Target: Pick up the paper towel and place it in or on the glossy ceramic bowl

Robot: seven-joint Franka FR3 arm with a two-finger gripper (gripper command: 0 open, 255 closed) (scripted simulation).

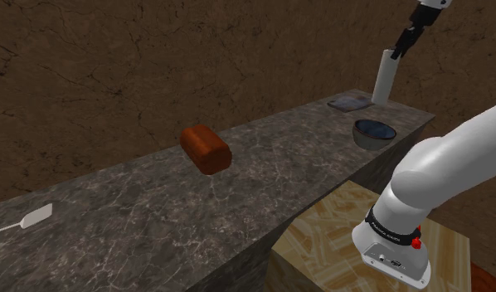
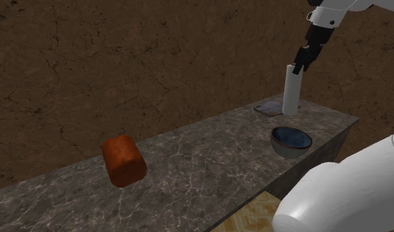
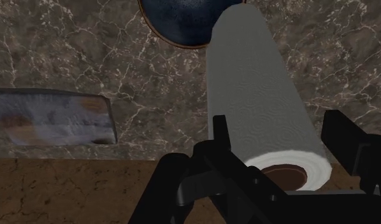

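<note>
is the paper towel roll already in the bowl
No, the paper towel roll is upright in the gripper, well apart from the dark blue bowl.

A: Shoulder view, layout on the table (image 1: 138, 207)?
B: From the bowl (image 1: 372, 143): paper towel (image 1: 386, 79) at 12 o'clock, flat mat (image 1: 350, 104) at 11 beside the towel's foot, block (image 1: 206, 149) at 9, well apart. Spatula (image 1: 35, 217) at 8 o'clock from the block.
A: Stand (image 1: 321, 232)?
B: 6 o'clock from the bowl, before the table.
</note>
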